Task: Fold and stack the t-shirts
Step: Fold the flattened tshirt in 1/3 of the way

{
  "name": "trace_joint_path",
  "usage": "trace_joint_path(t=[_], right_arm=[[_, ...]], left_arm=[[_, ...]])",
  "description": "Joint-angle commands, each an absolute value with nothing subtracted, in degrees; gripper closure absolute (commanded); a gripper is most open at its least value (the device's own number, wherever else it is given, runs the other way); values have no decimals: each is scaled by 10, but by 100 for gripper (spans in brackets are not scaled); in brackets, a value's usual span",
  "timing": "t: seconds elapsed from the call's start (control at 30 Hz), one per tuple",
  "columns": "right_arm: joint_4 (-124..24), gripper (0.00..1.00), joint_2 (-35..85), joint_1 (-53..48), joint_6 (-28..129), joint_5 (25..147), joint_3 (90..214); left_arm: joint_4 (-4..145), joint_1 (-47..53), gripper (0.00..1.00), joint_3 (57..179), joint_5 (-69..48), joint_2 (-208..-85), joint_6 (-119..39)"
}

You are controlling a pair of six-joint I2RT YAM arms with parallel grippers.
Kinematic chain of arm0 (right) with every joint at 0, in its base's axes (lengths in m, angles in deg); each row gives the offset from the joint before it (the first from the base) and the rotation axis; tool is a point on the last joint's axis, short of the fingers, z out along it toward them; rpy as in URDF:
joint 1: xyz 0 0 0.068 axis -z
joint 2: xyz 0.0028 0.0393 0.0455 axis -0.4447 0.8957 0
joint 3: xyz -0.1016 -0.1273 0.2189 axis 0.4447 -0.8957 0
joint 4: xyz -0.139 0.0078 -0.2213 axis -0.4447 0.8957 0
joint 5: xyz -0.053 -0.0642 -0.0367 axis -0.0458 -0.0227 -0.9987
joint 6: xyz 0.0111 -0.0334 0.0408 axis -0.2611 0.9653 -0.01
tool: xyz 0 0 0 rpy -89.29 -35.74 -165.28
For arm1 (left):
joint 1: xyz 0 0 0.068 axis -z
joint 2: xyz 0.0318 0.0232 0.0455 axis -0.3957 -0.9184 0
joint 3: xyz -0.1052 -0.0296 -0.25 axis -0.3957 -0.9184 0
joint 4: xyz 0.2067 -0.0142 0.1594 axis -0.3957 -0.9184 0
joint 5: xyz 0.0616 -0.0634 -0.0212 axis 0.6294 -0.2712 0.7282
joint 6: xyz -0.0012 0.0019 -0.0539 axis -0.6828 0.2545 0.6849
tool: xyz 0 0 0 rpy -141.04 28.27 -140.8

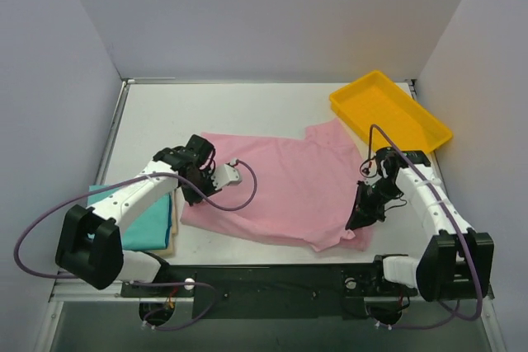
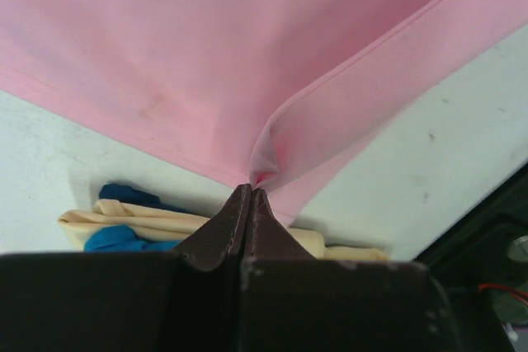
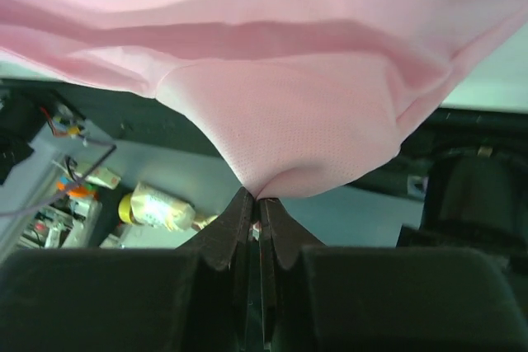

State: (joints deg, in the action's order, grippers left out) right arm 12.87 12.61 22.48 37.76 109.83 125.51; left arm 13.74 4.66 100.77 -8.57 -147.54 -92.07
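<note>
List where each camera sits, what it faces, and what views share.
Top external: above and behind the robot, looking down on the left gripper, the right gripper and the light pink cloth t-shirt.
Left wrist: on that wrist, looking along its shut fingers pinching the shirt's edge.
Right wrist: likewise, its fingers shut on the same shirt.
Shared: all three show the pink shirt.

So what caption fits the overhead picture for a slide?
Overhead: left gripper and right gripper each pinch an edge of the pink t-shirt on the table.
</note>
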Motion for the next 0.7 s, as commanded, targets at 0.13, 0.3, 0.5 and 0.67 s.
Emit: trace_joint_path(t=[0.13, 0.3, 0.5, 0.67], right_arm=[[-16, 100, 271, 279, 425, 1033, 1308], [-20, 100, 351, 279, 436, 1027, 1364], [-18, 100, 411, 276, 450, 1045, 1413], [-18, 100, 445, 269, 454, 1041, 1433]], left_arm=[[276, 17, 100, 1074, -25, -1552, -874], [290, 6, 100, 1063, -2, -1569, -868], [299, -2, 100, 1039, 12, -1568, -863], [305, -3, 100, 1027, 15, -1568, -862]])
